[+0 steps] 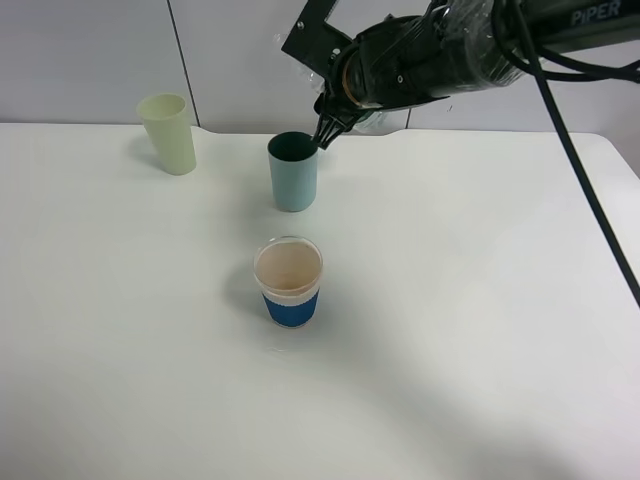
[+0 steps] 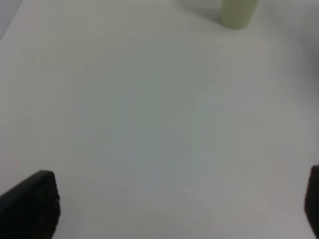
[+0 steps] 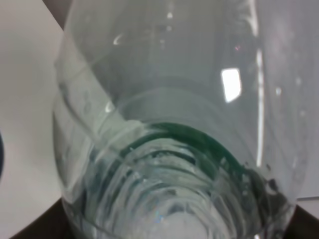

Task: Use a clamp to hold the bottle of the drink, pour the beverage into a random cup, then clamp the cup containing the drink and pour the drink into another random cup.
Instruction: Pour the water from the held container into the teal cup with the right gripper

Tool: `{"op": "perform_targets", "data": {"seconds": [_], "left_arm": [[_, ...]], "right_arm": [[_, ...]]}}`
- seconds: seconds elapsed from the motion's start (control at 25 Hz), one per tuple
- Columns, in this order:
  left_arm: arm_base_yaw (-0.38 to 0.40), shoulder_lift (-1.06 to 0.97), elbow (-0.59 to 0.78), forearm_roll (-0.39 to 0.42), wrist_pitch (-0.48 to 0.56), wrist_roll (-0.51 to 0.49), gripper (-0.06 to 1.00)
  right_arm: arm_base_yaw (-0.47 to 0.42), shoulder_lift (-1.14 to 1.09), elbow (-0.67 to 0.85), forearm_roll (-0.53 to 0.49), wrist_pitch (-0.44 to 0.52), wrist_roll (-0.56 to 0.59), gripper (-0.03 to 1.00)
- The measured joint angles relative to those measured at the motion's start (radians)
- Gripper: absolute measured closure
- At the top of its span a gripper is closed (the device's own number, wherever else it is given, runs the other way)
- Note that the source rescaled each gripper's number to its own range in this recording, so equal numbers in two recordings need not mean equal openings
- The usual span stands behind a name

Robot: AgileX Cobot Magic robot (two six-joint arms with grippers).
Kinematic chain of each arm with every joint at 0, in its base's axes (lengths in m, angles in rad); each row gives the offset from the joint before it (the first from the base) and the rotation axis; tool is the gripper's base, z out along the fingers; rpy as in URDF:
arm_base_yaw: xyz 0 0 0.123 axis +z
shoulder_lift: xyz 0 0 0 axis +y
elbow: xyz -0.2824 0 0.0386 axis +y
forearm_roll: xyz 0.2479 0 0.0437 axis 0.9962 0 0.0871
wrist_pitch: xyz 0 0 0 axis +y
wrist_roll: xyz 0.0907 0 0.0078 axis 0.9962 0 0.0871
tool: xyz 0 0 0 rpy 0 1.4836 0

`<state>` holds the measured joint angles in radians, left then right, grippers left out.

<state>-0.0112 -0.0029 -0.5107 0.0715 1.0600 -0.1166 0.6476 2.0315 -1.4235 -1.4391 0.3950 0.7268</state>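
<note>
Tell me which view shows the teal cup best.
Exterior high: the whole teal cup shows, upright, rim to base. Right wrist gives only a green arc, likely its rim, through the bottle. Left wrist misses it.

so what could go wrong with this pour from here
1. The right end effector hangs right at the rim of the teal cup; a small dip could knock that cup over.
2. The clear bottle is tilted over the same rim, so liquid may miss the opening and land on the white table.
</note>
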Motion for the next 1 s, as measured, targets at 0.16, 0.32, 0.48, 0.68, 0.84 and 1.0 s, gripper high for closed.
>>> {"op": "perform_targets", "data": {"seconds": [0.16, 0.32, 0.48, 0.68, 0.84, 1.0], "left_arm": [[0.000, 0.000, 0.000, 0.000, 0.000, 0.000, -0.06], [0.000, 0.000, 0.000, 0.000, 0.000, 0.000, -0.06], [0.000, 0.000, 0.000, 0.000, 0.000, 0.000, -0.06], [0.000, 0.000, 0.000, 0.000, 0.000, 0.000, -0.06], [0.000, 0.000, 0.000, 0.000, 0.000, 0.000, -0.06], [0.000, 0.000, 0.000, 0.000, 0.000, 0.000, -0.06]], "right_arm": [[0.001, 0.032, -0.001, -0.011, 0.063, -0.070, 0.94], [0.002, 0.055, -0.001, -0.030, 0.079, -0.096, 0.94], [0.009, 0.055, -0.002, -0.056, 0.079, -0.106, 0.94], [0.009, 0.055, -0.002, -0.070, 0.092, -0.149, 0.94], [0.009, 0.055, -0.002, -0.070, 0.129, -0.186, 0.94], [0.009, 0.055, -0.002, -0.070, 0.167, -0.201, 0.94]]}}
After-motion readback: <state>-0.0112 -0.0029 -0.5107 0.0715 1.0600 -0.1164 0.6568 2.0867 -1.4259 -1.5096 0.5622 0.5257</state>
